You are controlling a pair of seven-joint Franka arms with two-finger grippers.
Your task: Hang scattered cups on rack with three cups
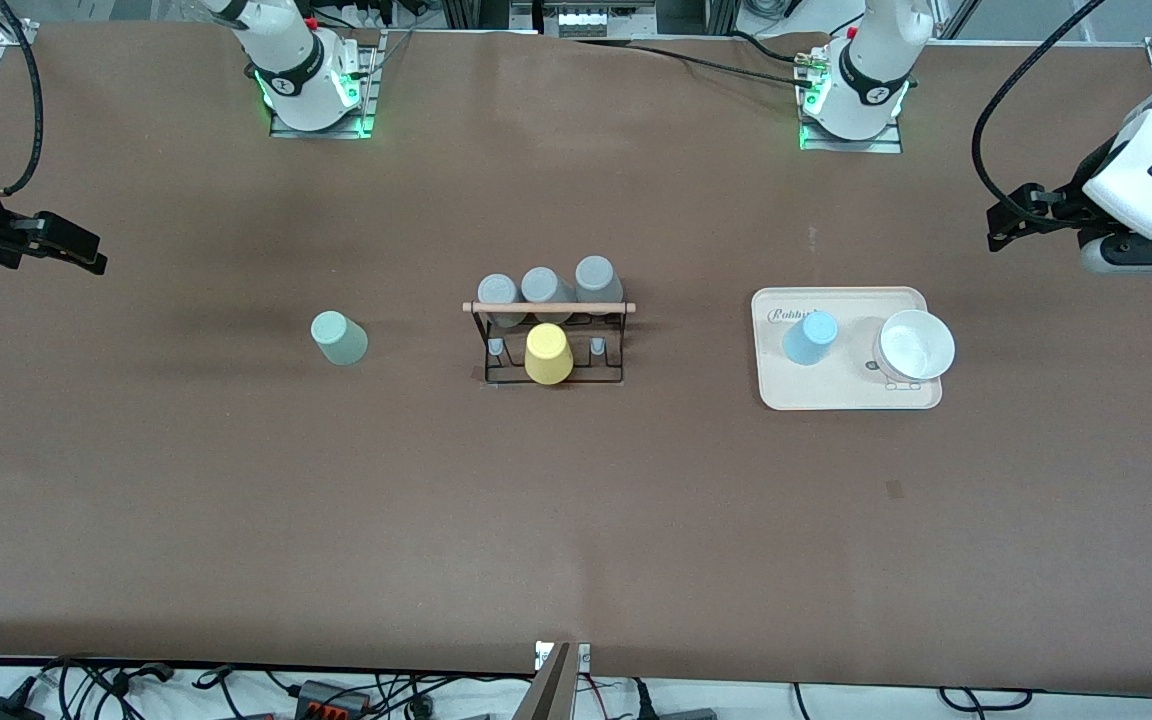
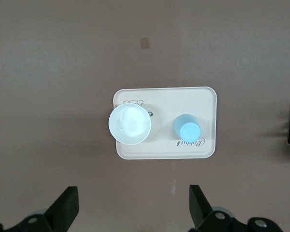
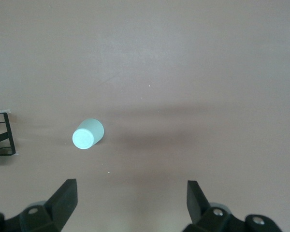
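Note:
The black wire rack (image 1: 619,345) with a wooden rod (image 1: 548,307) stands mid-table; its edge shows in both wrist views. Three grey cups (image 1: 541,290) and a yellow cup (image 1: 547,353) hang on it, with two bare grey pegs (image 1: 496,347) beside the yellow cup. The mint-green cup (image 1: 339,338) (image 3: 88,135) stands narrow end up on the table toward the right arm's end. The light blue cup (image 1: 811,337) (image 2: 186,129) stands narrow end up on the beige tray (image 1: 846,395). My left gripper (image 1: 1004,225) (image 2: 134,193) and right gripper (image 1: 76,250) (image 3: 131,188) are open, empty and high over the table's ends.
A white bowl (image 1: 916,345) (image 2: 130,124) sits on the tray (image 2: 203,145) beside the blue cup. A small patch of tape (image 1: 894,489) lies on the brown table nearer the front camera than the tray.

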